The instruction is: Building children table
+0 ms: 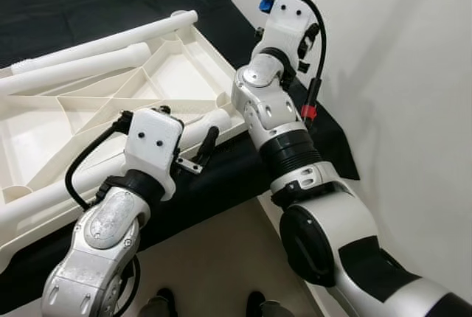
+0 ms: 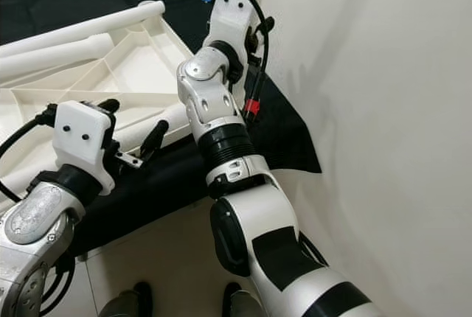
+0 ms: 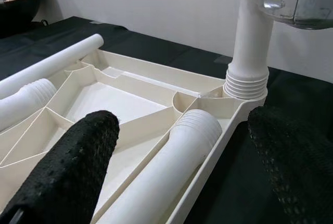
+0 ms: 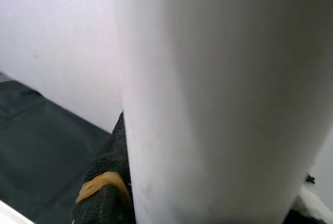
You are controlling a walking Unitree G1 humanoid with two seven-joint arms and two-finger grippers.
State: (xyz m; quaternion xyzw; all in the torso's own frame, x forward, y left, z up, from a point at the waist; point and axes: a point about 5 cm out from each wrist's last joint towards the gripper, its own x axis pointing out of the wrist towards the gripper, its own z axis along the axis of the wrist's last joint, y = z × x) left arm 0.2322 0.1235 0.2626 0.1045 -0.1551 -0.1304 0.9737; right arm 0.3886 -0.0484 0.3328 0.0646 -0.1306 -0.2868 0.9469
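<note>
From the left eye view, the cream table top (image 1: pixel 110 103) lies underside up on a black cloth (image 1: pixel 221 177) spread over a raised surface, loose legs (image 1: pixel 96 48) resting along its far edge. The left hand (image 1: pixel 193 156) hovers released at its near corner. In the left wrist view, its two fingers (image 3: pixel 67 166) straddle a lying leg (image 3: pixel 171 172), apart from it; an upright leg (image 3: pixel 250 41) stands screwed into the corner socket. In the right wrist view, the right hand (image 4: pixel 112 182) is clenched against that upright leg.

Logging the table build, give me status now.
Right gripper shut on upright leg. Left gripper open over loose leg on tabletop.
</note>
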